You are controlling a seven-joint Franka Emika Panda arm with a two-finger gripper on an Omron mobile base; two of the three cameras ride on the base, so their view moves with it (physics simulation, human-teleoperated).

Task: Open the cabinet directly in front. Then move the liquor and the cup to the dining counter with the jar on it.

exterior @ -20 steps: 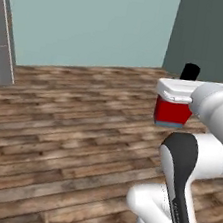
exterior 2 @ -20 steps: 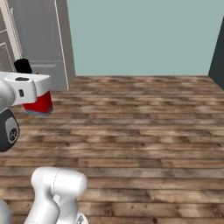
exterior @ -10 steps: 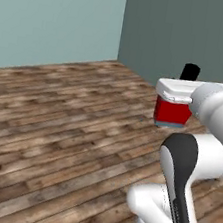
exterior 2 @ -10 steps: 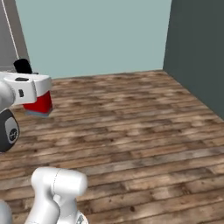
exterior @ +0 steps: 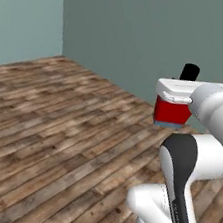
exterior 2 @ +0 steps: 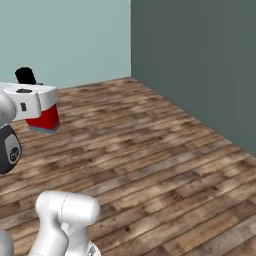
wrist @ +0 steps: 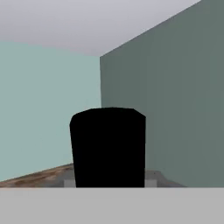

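My tool (exterior: pixel 175 100) grips the liquor (exterior: pixel 172 112) in mid-carry; next I need the dining bench found.

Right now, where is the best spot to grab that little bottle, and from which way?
Around its wide red middle, from the side. The bottle is squat and upright, with a short neck and small black cap that give little to hold. The tool seems to be gripping it just so, by the body, cap poking up above.
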